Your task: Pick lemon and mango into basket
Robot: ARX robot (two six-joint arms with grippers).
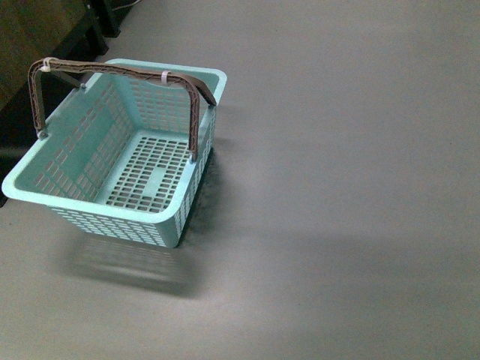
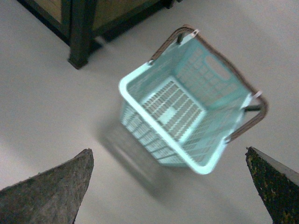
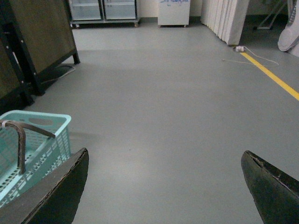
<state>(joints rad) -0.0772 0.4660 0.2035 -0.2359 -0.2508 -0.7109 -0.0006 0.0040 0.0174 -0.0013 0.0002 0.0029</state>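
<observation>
Aqua basket, seemingly below left pincer

I see left gripper fingers: one fuzzy grey wedge, one dark, yellow-flecked | right gripper fingers: dark wedges, pale scuffed edges

The pale aqua basket sits upright on the grey floor in the left half of the front view. Its two brown ribbed handles stand raised together above the open top, toward the upper left
</observation>
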